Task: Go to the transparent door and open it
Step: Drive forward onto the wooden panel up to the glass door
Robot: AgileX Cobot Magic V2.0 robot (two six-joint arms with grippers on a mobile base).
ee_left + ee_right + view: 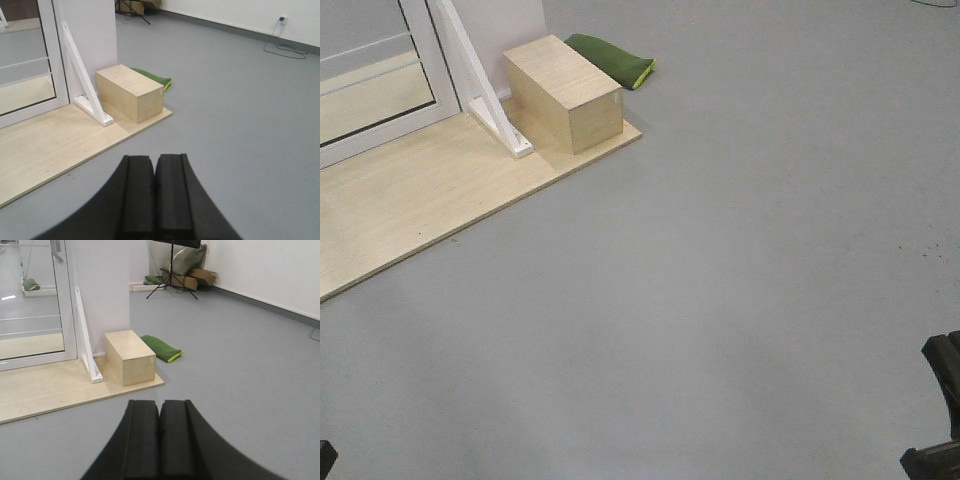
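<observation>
Transparent door (pixel 35 305) leftward; right fingers (pixel 142 440) together

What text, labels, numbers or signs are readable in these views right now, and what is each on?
No readable text in any view.
The pale wooden box and the green soft pad show plain faces.
The brown cardboard boxes in the far corner: too distant and blurred to read any print.
</observation>
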